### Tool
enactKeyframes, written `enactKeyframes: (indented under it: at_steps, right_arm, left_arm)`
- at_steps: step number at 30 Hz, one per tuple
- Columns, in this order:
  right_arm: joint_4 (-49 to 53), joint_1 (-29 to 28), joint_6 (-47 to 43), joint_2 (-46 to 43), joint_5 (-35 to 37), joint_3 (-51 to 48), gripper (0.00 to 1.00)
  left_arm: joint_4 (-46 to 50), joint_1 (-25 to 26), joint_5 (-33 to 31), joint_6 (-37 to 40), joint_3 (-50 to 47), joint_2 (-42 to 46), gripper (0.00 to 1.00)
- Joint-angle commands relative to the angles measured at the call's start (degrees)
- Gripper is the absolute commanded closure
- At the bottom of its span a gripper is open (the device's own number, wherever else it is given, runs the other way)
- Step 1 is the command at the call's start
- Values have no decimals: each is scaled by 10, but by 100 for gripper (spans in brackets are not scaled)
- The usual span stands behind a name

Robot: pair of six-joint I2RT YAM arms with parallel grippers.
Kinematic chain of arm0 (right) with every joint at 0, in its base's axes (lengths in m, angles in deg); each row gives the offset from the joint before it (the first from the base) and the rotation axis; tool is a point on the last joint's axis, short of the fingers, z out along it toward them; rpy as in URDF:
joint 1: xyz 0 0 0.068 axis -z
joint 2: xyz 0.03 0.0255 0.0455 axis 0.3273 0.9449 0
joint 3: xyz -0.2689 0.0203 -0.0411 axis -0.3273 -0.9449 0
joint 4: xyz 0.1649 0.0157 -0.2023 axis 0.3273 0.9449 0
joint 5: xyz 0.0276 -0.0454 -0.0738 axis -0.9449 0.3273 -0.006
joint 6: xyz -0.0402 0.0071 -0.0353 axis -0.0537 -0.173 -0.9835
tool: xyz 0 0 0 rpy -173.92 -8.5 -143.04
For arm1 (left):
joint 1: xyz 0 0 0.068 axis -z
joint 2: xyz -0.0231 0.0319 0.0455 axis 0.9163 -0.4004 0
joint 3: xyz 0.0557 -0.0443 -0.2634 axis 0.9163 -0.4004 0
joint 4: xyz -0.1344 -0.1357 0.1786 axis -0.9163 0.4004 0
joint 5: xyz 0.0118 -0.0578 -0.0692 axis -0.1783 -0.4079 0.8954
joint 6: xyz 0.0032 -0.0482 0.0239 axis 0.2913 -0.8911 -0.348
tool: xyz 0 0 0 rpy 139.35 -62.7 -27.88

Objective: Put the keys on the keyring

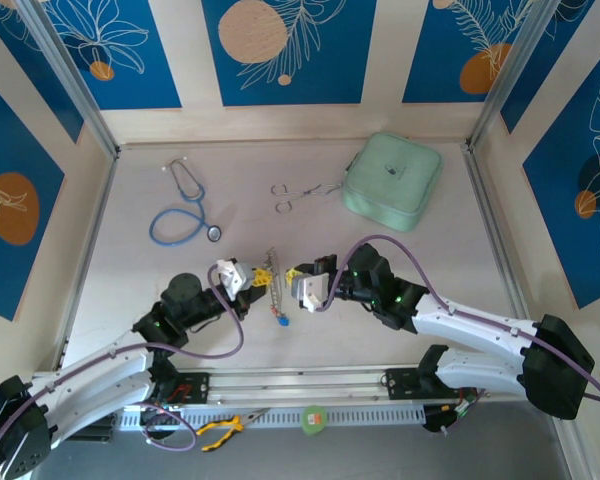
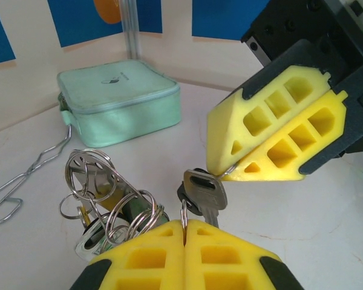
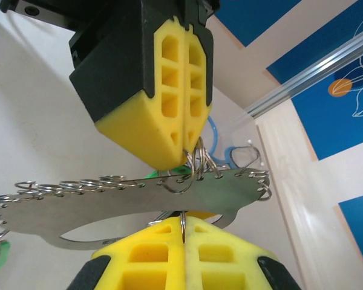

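The keyring (image 3: 109,196), a flat grey oval loop with several split rings along its edge, hangs between my two grippers above the table (image 1: 130,250). My left gripper (image 2: 184,225) is shut on a thin split ring of the keyring. A green-headed key and more rings (image 2: 112,212) hang at its left. My right gripper (image 3: 183,222) is shut on a thin split ring that carries a silver key, just under the keyring's band. The left gripper (image 3: 190,154) reaches in from the left, pinching rings at the band's edge. In the top view the left gripper (image 1: 263,275) and right gripper (image 1: 292,276) nearly meet, with a blue-headed key (image 1: 280,321) dangling below.
A blue-tubed stethoscope (image 1: 185,210) lies at the back left and steel forceps (image 1: 295,192) at the back middle. A mint-green zip pouch (image 1: 392,175) sits at the back right. Yellow-handled pliers (image 1: 225,430) and a green disc (image 1: 313,418) rest by the front rail.
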Motion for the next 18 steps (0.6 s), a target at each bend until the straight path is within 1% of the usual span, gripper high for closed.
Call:
enactKeyframes:
  at_steps: [1,9,18]
  right_arm:
    - [-30,-1,-18,5,-2,10,100]
    - [-37,-2,-7,20,-6,15,100]
    - [-39,-3,-6,38,5,20,100]
  left_arm:
    - [-26,6,19,-7,15,0,100]
    - [-13,5,18,-43,31,-14,100]
    - [-14,5,25,-51,33,-21,100]
